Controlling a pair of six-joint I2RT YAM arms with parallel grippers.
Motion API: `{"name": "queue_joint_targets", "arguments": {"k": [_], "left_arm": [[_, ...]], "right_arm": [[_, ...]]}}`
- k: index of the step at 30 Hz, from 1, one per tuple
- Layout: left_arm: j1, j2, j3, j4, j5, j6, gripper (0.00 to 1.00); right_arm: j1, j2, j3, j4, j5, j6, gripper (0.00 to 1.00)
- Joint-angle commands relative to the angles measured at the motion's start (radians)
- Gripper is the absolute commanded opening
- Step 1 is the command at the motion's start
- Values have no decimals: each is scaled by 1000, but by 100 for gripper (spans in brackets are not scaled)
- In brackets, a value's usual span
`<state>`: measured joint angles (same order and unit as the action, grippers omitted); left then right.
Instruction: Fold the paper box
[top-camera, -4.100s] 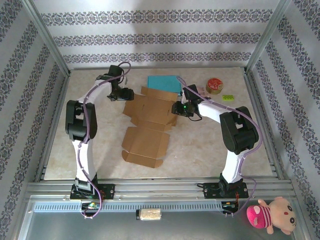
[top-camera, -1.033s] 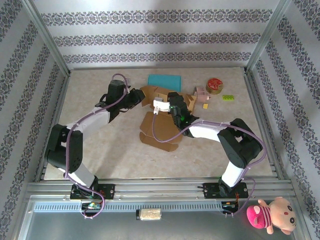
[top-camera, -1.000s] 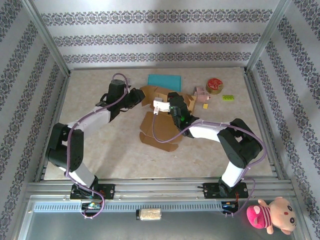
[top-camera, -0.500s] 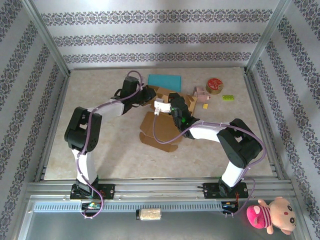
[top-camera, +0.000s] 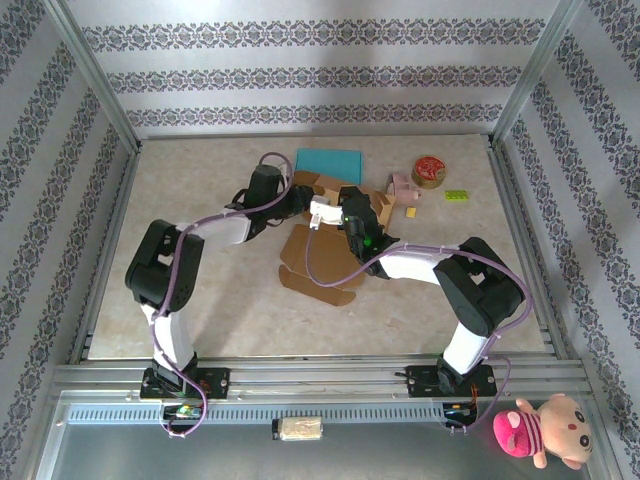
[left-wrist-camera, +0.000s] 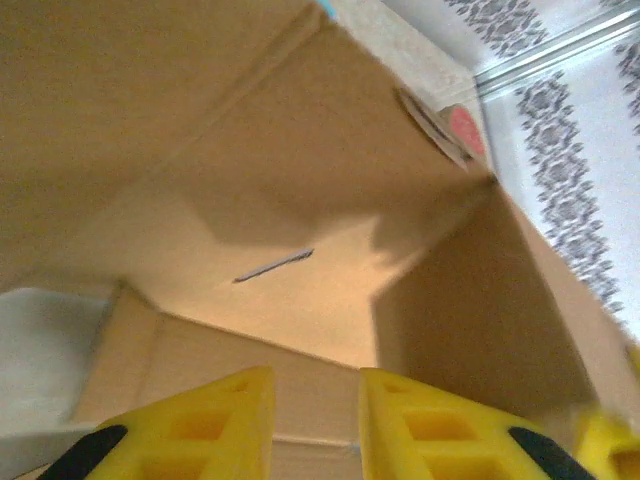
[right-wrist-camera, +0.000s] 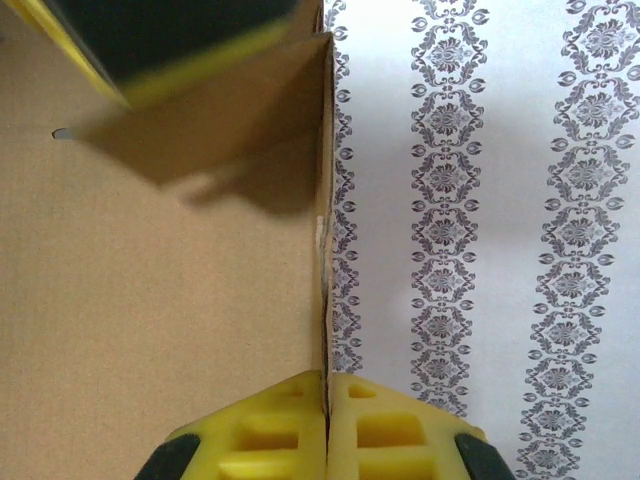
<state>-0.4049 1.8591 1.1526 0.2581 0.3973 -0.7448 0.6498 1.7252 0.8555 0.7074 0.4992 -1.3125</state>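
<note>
Paper box (top-camera: 320, 262) half folded. Right fingers (right-wrist-camera: 270, 432) clenched on one thin box wall, edge pinched right between them. Left fingers (left-wrist-camera: 205, 420) a little apart, grasping nothing, poked inside box, brown walls ahead and beside them.

Held on the tabletop (top-camera: 220, 320): paper box (top-camera: 318, 258), brown card, one; teal sheet (top-camera: 328, 160), one; round red-topped tin (top-camera: 429, 170), one; green block (top-camera: 456, 195), one; small pink item (top-camera: 403, 186), one. Off the tabletop lay one pink plush toy (top-camera: 540, 428) and one pale roll (top-camera: 298, 429). Arms numbered two: left arm (top-camera: 160, 268), right arm (top-camera: 480, 285). Yellow fingers were two per wrist: left fingers (left-wrist-camera: 215, 415), right fingers (right-wrist-camera: 270, 435).
</note>
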Motion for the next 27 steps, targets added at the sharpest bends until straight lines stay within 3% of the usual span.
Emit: {"name": "queue_joint_targets", "arguments": {"k": [1, 5, 8, 12, 18, 23, 27], "left_arm": [[-7, -73, -37, -113, -117, 239, 28], [-7, -58, -41, -231, -196, 397, 27], [-7, -6, -9, -252, -167, 455, 28], [-7, 81, 78, -299, -118, 466, 37], [-6, 147, 101, -205, -9, 412, 41], [-6, 162, 90, -98, 108, 374, 28], [-10, 161, 51, 32, 204, 333, 25]], "right_arm": [[-7, -9, -18, 4, -21, 26, 5], [-10, -4, -18, 4, -22, 27, 5], [-10, 0, -14, 3, -24, 21, 5], [-8, -2, -9, -3, -19, 19, 5], [-8, -4, -9, -12, -16, 17, 5], [-8, 8, -6, -11, -12, 20, 5], [-7, 14, -4, -10, -10, 27, 5]]}}
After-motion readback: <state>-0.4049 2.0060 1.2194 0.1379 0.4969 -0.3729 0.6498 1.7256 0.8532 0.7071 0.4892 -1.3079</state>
